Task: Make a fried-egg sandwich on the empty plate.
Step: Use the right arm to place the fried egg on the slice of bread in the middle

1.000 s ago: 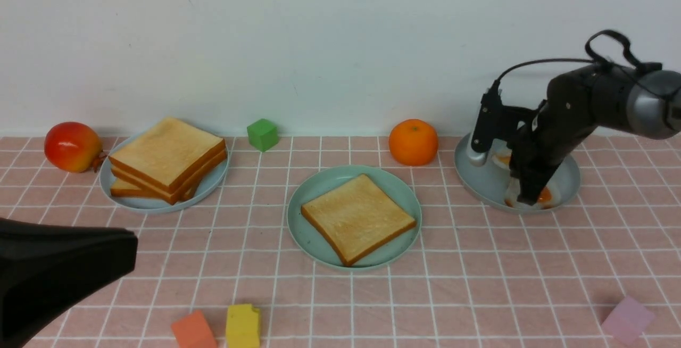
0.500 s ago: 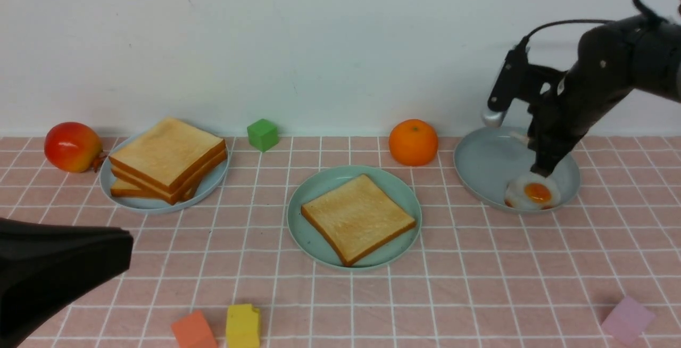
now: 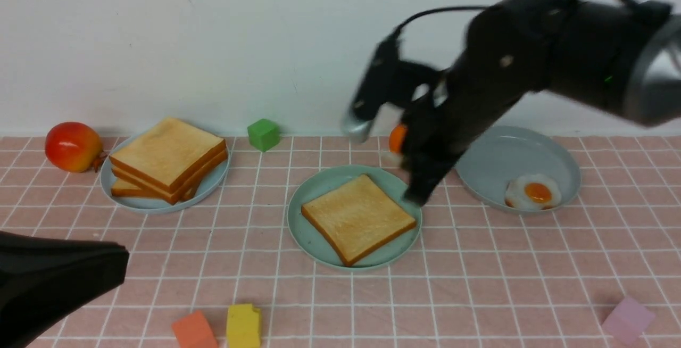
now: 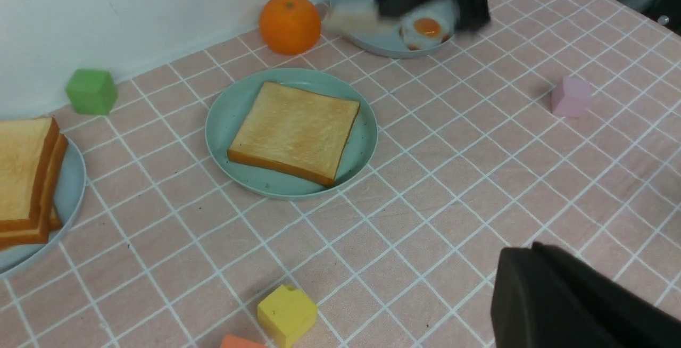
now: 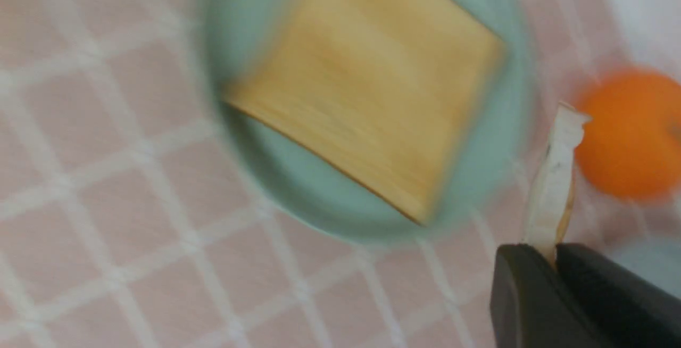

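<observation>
One toast slice lies on the mint-green plate. My right gripper hangs over that plate's right rim, blurred. In the right wrist view it is shut on a thin white fried egg held edge-on. A second fried egg lies on the grey-blue plate at the right. My left gripper is high at the front left, shut and empty. The left wrist view shows the toast on the mint plate.
A stack of loose toast slices sits on a pale blue plate at the back left, beside a red apple. A green cube and a half-hidden orange stand at the back. Orange, yellow and pink cubes lie in front.
My right gripper rose from the grey-blue plate with an egg and swung left to the mint plate's right rim. One egg stayed behind. The left arm barely moved.
</observation>
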Robot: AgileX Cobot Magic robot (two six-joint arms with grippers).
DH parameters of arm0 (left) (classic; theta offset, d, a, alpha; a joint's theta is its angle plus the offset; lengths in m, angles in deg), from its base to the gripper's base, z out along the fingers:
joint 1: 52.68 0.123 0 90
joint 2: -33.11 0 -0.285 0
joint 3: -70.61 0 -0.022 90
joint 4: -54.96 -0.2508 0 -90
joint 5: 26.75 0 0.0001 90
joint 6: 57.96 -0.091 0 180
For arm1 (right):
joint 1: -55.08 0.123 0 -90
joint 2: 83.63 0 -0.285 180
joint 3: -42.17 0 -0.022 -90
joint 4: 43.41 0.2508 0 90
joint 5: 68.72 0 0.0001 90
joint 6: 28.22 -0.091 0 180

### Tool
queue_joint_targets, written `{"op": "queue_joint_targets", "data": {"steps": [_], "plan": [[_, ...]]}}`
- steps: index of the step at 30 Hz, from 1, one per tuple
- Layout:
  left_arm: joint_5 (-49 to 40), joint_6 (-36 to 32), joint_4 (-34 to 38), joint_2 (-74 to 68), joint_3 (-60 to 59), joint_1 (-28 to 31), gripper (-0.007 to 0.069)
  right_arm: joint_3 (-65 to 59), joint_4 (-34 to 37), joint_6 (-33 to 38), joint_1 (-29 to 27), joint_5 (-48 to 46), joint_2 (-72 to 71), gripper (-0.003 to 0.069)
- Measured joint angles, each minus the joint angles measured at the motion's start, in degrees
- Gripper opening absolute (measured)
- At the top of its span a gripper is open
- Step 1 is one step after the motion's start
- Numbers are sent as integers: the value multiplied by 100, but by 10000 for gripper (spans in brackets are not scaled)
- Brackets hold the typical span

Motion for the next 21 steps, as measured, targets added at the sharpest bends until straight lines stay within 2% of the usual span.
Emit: {"op": "queue_joint_targets", "data": {"steps": [4,11,16,21], "plan": [[0,6,-4,0,0,0,-13,-162,-46,-140,427,272,126,80],[0,17,-4,0,0,0,-10,-218,-329,-212,463,790,750,80],[-28,17,-11,0,0,0,-6,-185,-955,-460,463,1047,1028,80],[-160,17,-11,0,0,0,-6,-167,-1747,-1032,452,1074,1054,80]]}}
